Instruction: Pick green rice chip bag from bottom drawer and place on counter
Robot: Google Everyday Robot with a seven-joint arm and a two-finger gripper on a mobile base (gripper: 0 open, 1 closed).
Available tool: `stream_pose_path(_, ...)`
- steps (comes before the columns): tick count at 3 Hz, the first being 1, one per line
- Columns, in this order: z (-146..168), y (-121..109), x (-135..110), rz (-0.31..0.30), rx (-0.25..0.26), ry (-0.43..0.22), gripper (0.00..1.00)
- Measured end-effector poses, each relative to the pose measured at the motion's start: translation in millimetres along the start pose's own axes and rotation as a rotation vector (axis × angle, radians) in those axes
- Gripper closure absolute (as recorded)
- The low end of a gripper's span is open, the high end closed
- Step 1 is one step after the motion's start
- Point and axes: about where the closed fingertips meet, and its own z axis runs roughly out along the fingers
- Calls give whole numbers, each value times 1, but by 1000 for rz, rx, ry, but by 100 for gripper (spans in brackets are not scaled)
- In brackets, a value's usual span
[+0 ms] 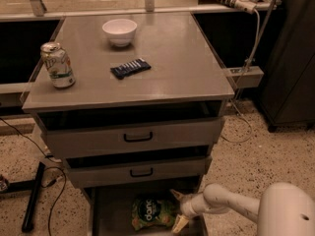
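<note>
The green rice chip bag (pixel 150 211) lies flat on the floor of the open bottom drawer (pixel 110 215), its dark circle with white lettering facing up. My gripper (pixel 177 210) reaches in from the lower right on a white arm and sits just right of the bag, at its right edge. One finger points up and back, the other down and forward, so the jaws are open and hold nothing. The counter (pixel 177 68) is the flat grey top of the cabinet above.
On the counter stand a white bowl (pixel 119 31), a green-white soda can (pixel 58 65) and a small dark blue wrapper (pixel 130 68). Two grey drawers with black handles (pixel 138 137) overhang the bottom drawer. Cables and a black stand leg (pixel 32 195) lie on the speckled floor at left.
</note>
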Motion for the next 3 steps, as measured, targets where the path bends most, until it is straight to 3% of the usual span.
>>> stream_pose_path(2,61,0,14,30,-74,-42,0)
stream_pose_path(3,63,-2,14,31,-72,-42,19)
